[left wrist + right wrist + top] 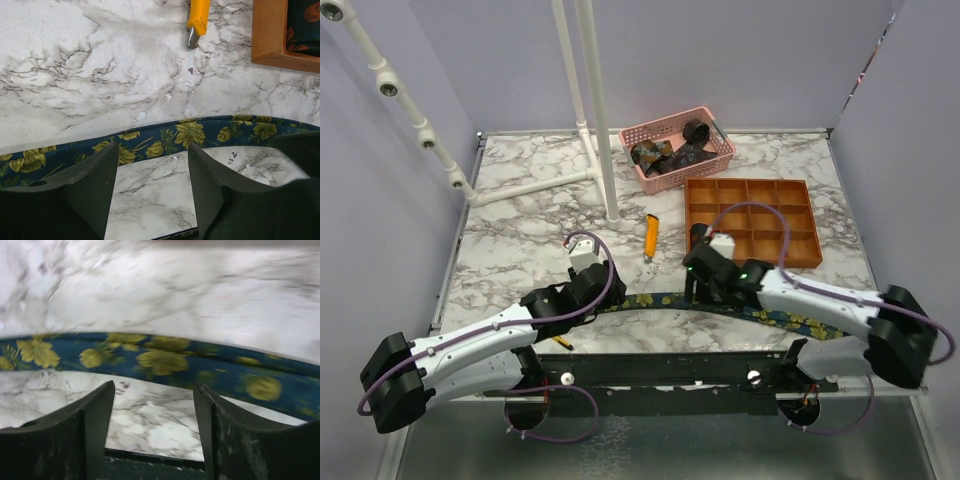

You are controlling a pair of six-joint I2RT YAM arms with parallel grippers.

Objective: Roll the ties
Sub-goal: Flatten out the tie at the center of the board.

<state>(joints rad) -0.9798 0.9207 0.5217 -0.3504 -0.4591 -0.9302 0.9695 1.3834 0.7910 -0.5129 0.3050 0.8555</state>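
Observation:
A navy tie [660, 302] with yellow flowers lies flat in a long, slightly bowed strip across the near part of the table. My left gripper [598, 296] is open at the strip's left end, and the tie [165, 137] runs just past its fingertips [153, 147] with only marble between the fingers. My right gripper [705, 292] is open near the strip's middle, and the tie [165, 357] crosses just beyond its fingertips [154, 385]. More dark ties [670, 155] are heaped in a pink basket [720, 135]. A dark tie with orange print [302, 22] sits in a tray compartment.
An orange-brown compartment tray [750, 205] stands at the right, behind my right gripper. An orange-yellow utility knife [651, 235] lies mid-table, its tip [194, 37] ahead of my left gripper. A white pipe frame [595, 120] rises at the back left.

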